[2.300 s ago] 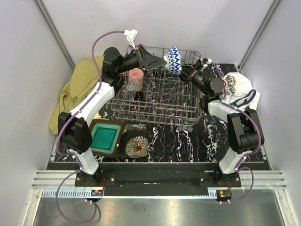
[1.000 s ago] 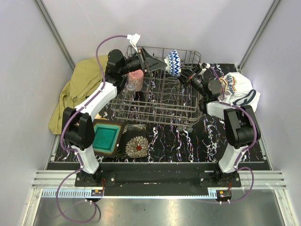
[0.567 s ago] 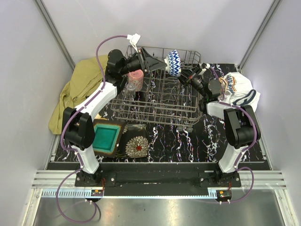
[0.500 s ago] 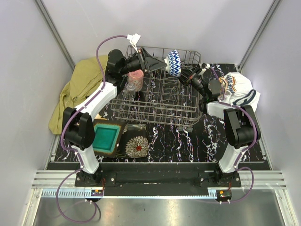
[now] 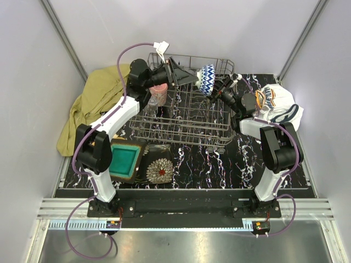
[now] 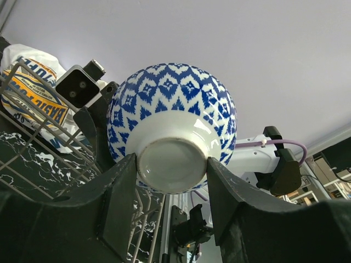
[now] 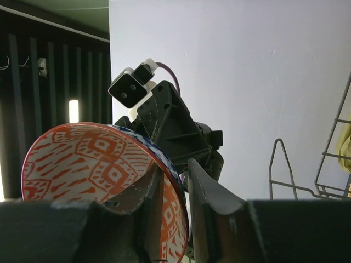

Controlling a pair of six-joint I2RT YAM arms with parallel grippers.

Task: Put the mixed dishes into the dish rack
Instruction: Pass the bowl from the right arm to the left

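A bowl (image 5: 207, 78), blue-and-white outside (image 6: 173, 109) and red-orange patterned inside (image 7: 93, 159), hangs on its side over the far edge of the dish rack (image 5: 186, 118). My left gripper (image 5: 196, 76) (image 6: 171, 181) is shut on its foot ring. My right gripper (image 5: 215, 89) (image 7: 175, 181) straddles the bowl's rim with its jaws slightly open; one finger lies inside the bowl and the other stands just off the outside. A pink cup (image 5: 158, 90) and a clear glass (image 5: 151, 104) stand in the rack's left part.
A teal square plate (image 5: 123, 159) and a dark floral plate (image 5: 159, 170) lie on the marbled mat near the rack's front left. An olive-yellow cloth (image 5: 96, 101) lies at the left, a white printed cloth (image 5: 277, 107) at the right.
The left arm has carried the bowl a little right and down. The right gripper's jaws, shut on the rim before, have parted slightly.
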